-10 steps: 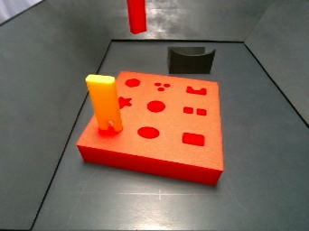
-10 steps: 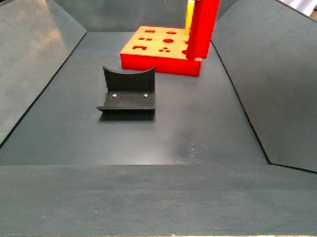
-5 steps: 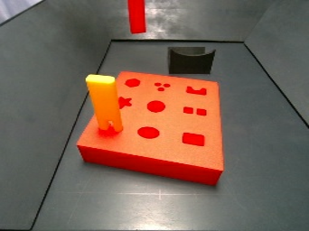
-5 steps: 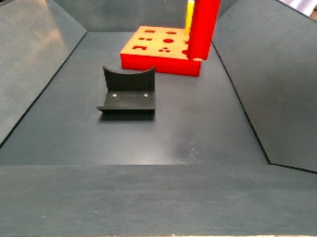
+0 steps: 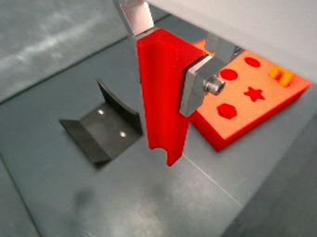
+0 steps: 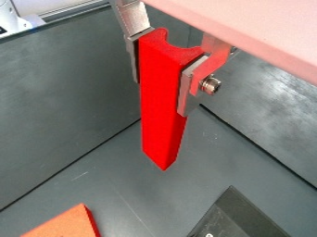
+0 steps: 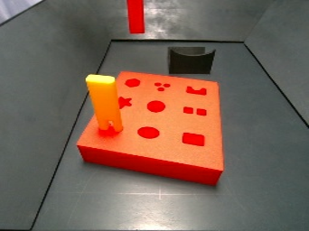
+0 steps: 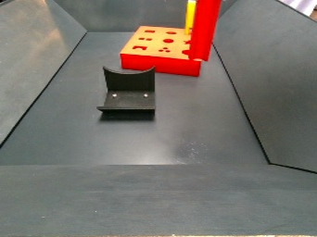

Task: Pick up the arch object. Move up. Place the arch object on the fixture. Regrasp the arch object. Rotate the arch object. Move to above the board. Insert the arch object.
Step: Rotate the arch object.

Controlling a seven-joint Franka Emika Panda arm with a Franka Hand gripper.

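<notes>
In both wrist views the tool (image 5: pixel 165 51) is clamped on the arch object (image 5: pixel 165 97) — silver fingers (image 6: pixel 188 81) press its upper sides, and the bar hangs upright, clear of the floor. The fixture (image 5: pixel 102 130) sits below beside it, the board (image 5: pixel 254 102) further off.

In a side view the arch object (image 7: pixel 135 14) hangs high to the left of the fixture (image 7: pixel 190 60), beyond the board (image 7: pixel 163 122) with its yellow peg (image 7: pixel 103 104).

In a side view the bar (image 8: pixel 203 28) stands before the board (image 8: pixel 161 50) — the fixture (image 8: pixel 129 91) is nearer.

Dark grey floor (image 8: pixel 173 139) has the board (image 7: pixel 157 122) on it, fixture (image 8: pixel 128 93) just beside the board. Gripper (image 5: pixel 168 56) hangs high beside the fixture.
</notes>
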